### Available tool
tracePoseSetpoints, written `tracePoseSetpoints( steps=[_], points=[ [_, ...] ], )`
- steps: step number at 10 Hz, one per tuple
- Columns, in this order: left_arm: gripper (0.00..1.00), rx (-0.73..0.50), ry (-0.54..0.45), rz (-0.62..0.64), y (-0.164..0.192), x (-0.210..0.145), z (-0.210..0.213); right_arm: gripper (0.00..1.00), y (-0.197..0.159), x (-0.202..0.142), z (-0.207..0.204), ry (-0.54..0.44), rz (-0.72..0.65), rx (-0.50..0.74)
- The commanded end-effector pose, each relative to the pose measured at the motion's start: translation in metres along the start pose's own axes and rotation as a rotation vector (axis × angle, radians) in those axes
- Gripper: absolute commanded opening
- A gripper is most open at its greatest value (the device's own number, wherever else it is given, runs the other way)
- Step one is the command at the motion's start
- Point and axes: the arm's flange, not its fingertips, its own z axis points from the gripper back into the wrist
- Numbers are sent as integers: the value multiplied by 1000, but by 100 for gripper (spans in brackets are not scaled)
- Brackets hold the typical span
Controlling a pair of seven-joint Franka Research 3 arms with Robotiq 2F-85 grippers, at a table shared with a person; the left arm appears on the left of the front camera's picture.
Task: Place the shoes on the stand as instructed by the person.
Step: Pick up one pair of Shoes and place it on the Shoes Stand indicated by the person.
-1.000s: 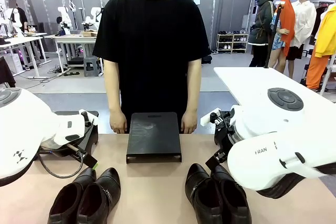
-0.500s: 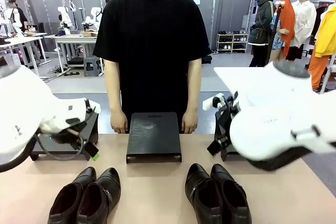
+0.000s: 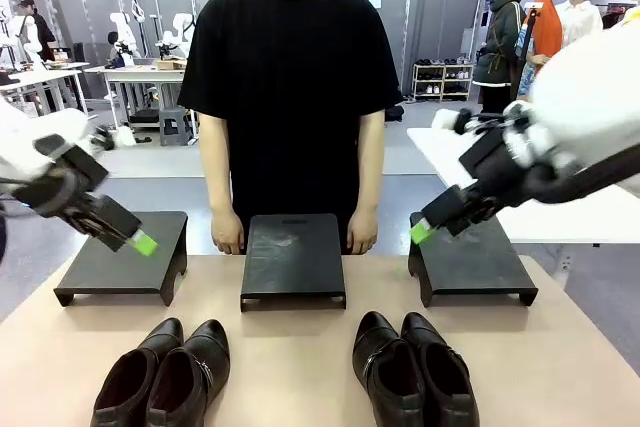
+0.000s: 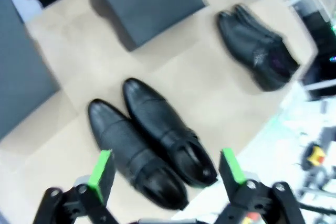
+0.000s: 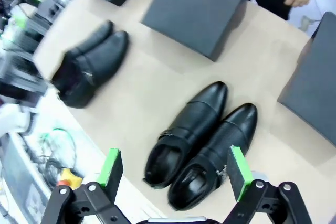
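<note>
Above the table [image 3: 300,347] — left fingers [image 4: 102,169], right fingers [image 5: 237,166] angled down, spread apart.

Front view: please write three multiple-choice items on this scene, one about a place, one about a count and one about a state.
1. Where do the shoes stand?
A. On the table
B. On the floor
C. On a chair
2. How many black stands are there?
A. Two
B. Three
C. Four
3. How is the left end effector?
A. Shut on a shoe
B. Shut on nothing
C. Open, empty

Answers: 1 A, both pairs sit on the tabletop before the stands; 2 B, one left, one middle, one right; 3 C, its jaws stand wide apart above a pair.
</note>
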Motion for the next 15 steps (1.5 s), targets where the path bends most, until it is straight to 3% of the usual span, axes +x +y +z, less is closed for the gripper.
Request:
tracePoseSetpoints(
  steps=[1,3,4,7,9,11,15],
  points=[
    [100,-269,-16,59,26,-22,41,100,-20,-37,46,-81,-99,210],
    [100,-454,-114,118,58,-64,92,100,-44,-87,106,-222,-206,384],
    [100,-506,-206,158,78,-84,110,100,-58,-110,129,-295,-260,404],
    [100,-563,-465,275,125,-157,145,100,-86,-178,181,-482,-413,357],
    [100,-530,-585,348,138,-208,161,100,-93,-220,202,-591,-484,342],
    [100,-506,-672,391,143,-239,172,100,-91,-239,211,-629,-503,335],
    [100,-494,-696,412,140,-241,166,100,-93,-245,208,-622,-469,348]
  ],
)
